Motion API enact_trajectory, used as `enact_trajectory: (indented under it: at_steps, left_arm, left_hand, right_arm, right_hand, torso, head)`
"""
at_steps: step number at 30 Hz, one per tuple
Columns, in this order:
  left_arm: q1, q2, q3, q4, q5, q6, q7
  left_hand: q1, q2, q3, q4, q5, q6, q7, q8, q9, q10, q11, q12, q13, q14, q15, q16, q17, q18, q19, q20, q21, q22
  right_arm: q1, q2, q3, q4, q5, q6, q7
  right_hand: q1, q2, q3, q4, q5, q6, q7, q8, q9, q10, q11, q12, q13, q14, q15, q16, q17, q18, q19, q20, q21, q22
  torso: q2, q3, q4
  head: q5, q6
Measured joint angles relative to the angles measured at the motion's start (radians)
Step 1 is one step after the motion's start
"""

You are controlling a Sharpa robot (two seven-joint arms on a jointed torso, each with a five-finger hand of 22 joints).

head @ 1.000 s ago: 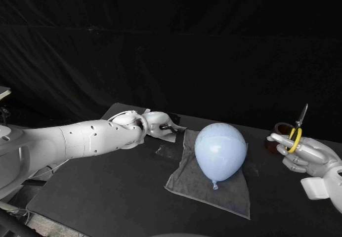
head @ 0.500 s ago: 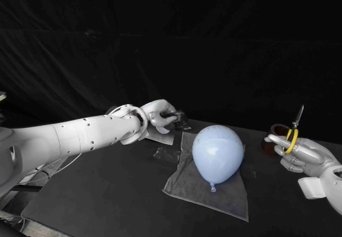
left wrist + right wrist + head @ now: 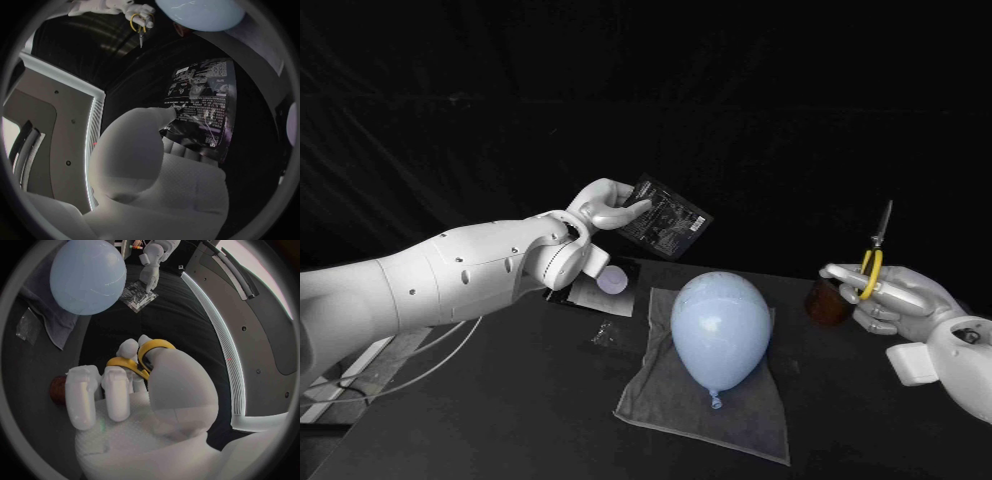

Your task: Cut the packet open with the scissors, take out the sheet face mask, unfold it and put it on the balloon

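On the black table (image 3: pixel 488 420) a grey cloth (image 3: pixel 764 432) carried the balloon (image 3: pixel 721 335). To its side the right hand (image 3: pixel 899 297) gripped the scissors (image 3: pixel 871 270) upright, with a small brown object (image 3: pixel 826 300) close by. Farther back, the left hand (image 3: pixel 604 206) pinched the packet (image 3: pixel 668 222), which it had lifted clear of the table.

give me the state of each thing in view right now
packet: held up in the air, pinched by the left robot hand, no cut visible
scissors: gripped upright in the right robot hand, blades together, tips up
balloon: inflated, lying on the cloth, no mask on it
cloth: spread flat under the balloon
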Motion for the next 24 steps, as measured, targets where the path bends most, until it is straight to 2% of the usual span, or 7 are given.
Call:
enact_trajectory:
  at_steps: [8, 9, 13, 17, 20, 24]
  left_arm:
    - [-0.006, 0.042, 0.001, -0.002, 0.293, 0.085, 0.045]
    - [-0.007, 0.047, 0.001, -0.003, 0.318, 0.09, 0.05]
    - [-0.014, 0.07, 0.002, -0.005, 0.411, 0.106, 0.07]
    - [-0.031, 0.097, 0.003, -0.003, 0.478, 0.117, 0.085]
    - [-0.056, 0.124, 0.005, -0.003, 0.52, 0.12, 0.093]
    - [-0.094, 0.157, 0.019, -0.005, 0.562, 0.121, 0.1]
  left_hand:
    - [-0.011, 0.009, 0.006, -0.006, 0.0, -0.004, -0.004, 0.0, 0.006, 0.016, -0.002, 0.0, 0.0, 0.007, -0.004, 0.0, 0.0, 0.0, 0.026, -0.014, 0.002, -0.005]
    - [-0.012, 0.01, 0.008, -0.008, 0.0, -0.006, -0.006, 0.0, 0.006, 0.017, -0.003, 0.0, 0.0, 0.009, -0.007, 0.0, 0.0, 0.0, 0.026, -0.014, 0.002, -0.006]
    - [-0.014, 0.011, 0.008, -0.008, -0.002, -0.006, -0.006, 0.0, 0.007, 0.017, -0.003, 0.0, 0.0, 0.01, -0.007, 0.0, 0.0, -0.001, 0.033, -0.014, 0.002, -0.008]
    - [-0.019, 0.016, 0.01, -0.01, -0.004, -0.009, -0.002, 0.0, 0.007, 0.017, -0.003, 0.0, 0.0, 0.013, -0.011, 0.0, 0.0, -0.001, 0.044, -0.014, 0.002, -0.011]
    - [-0.022, 0.016, 0.012, -0.013, 0.0, -0.009, -0.002, 0.0, 0.007, 0.017, -0.003, 0.0, 0.0, 0.013, -0.011, 0.0, -0.002, -0.001, 0.047, -0.018, 0.0, -0.015]
    - [-0.023, 0.015, 0.015, -0.015, 0.0, -0.009, -0.002, 0.0, 0.007, 0.017, -0.003, 0.0, 0.0, 0.014, -0.011, 0.0, -0.003, -0.001, 0.053, -0.016, -0.003, -0.016]
  right_arm:
    - [0.04, 0.012, 0.002, -0.006, -0.037, -0.006, 0.01]
    - [0.044, 0.014, 0.003, -0.004, -0.041, -0.008, 0.012]
    - [0.06, 0.018, 0.004, 0.006, -0.056, -0.019, 0.018]
    - [0.069, 0.023, 0.005, 0.021, -0.067, -0.035, 0.026]
    - [0.071, 0.025, 0.005, 0.037, -0.073, -0.05, 0.032]
    - [0.073, 0.026, 0.005, 0.058, -0.077, -0.07, 0.039]
  right_hand:
    - [0.006, -0.001, 0.003, -0.009, 0.0, 0.0, 0.0, -0.016, -0.014, 0.0, 0.0, 0.0, -0.024, 0.0, 0.007, 0.0, 0.0, 0.0, 0.0, 0.004, 0.0, 0.0]
    - [0.006, -0.002, 0.004, -0.012, 0.0, 0.0, 0.0, -0.019, -0.016, 0.001, 0.001, 0.0, -0.024, 0.0, 0.007, 0.0, 0.0, 0.0, 0.0, 0.004, -0.001, 0.0]
    - [0.009, -0.004, 0.006, -0.014, 0.0, 0.0, 0.0, -0.031, -0.026, 0.001, 0.002, 0.0, -0.024, 0.003, 0.01, 0.0, -0.001, 0.0, 0.0, 0.004, -0.001, 0.0]
    - [0.014, -0.001, 0.008, -0.017, 0.0, 0.0, 0.0, -0.037, -0.033, 0.003, 0.003, 0.0, -0.024, 0.001, 0.013, -0.001, -0.001, 0.0, 0.0, 0.004, -0.001, 0.0]
    - [0.015, 0.0, 0.009, -0.022, 0.0, 0.0, 0.0, -0.043, -0.039, 0.003, 0.003, 0.0, -0.025, 0.0, 0.014, 0.001, -0.001, 0.0, 0.002, 0.009, -0.002, -0.001]
    - [0.015, 0.0, 0.009, -0.022, 0.0, 0.0, 0.001, -0.045, -0.043, 0.003, 0.003, 0.0, -0.005, 0.0, 0.014, 0.004, -0.001, 0.0, 0.002, 0.009, -0.002, -0.001]
  torso:
    - [-0.01, 0.0, -0.0035]
    - [-0.012, 0.0, -0.0039]
    - [-0.016, 0.0, -0.0045]
    - [-0.021, 0.0001, -0.0039]
    - [-0.024, 0.0002, -0.0034]
    - [-0.025, 0.0002, -0.0042]
  head:
    - [-0.053, 0.042]
    - [-0.066, 0.047]
    - [-0.1, 0.06]
    - [-0.14, 0.072]
    - [-0.164, 0.077]
    - [-0.187, 0.08]
